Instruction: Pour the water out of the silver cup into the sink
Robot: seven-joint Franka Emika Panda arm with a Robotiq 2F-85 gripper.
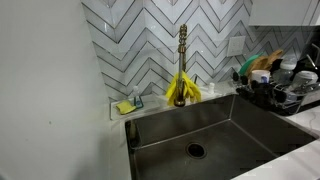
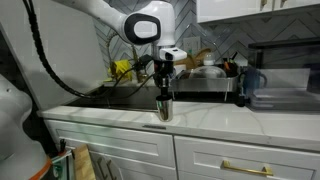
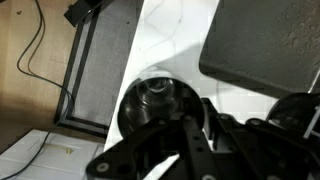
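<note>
Hovering directly over silver cup standing upright on counter beside sink; jaws nearly closed; spreading or pinching: cannot tell. Calling for gripping squarely below rim, holding level until over sink.

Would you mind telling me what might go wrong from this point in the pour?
The silver cup stands near the front edge of the counter, with the gripper right above it; a nudge might tip it and spill. On the way to the sink, the cup might clip the crowded dish rack.
</note>
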